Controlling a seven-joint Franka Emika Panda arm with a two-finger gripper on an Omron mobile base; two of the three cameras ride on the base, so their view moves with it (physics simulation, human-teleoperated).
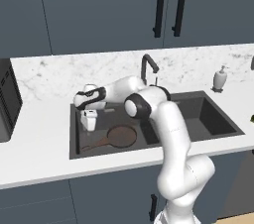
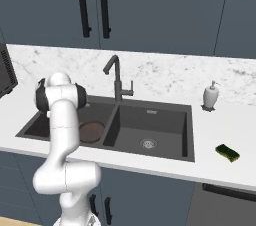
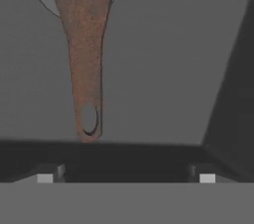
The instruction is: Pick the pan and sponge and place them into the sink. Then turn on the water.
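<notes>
White marble-look counter (image 1: 39, 139) carries the dark double-basin sink (image 1: 211, 134) below grey cabinets; no legible writing anywhere. Pan (image 1: 119, 136) lies flat in the left basin, handle pointing toward the front-left corner, free floor around it. Gripper (image 1: 89, 125) hangs over that handle, jaws spread wide, gripping nothing. Arm is bent low across the basin. Sponge (image 2: 227, 152) sits on the counter right of the sink.

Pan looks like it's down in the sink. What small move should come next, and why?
Probably lift the gripper straight up out of the left basin. Its jaws are open and the pan lies on the sink floor, released. The sponge is on the counter right of the sink, so it comes next.
</notes>
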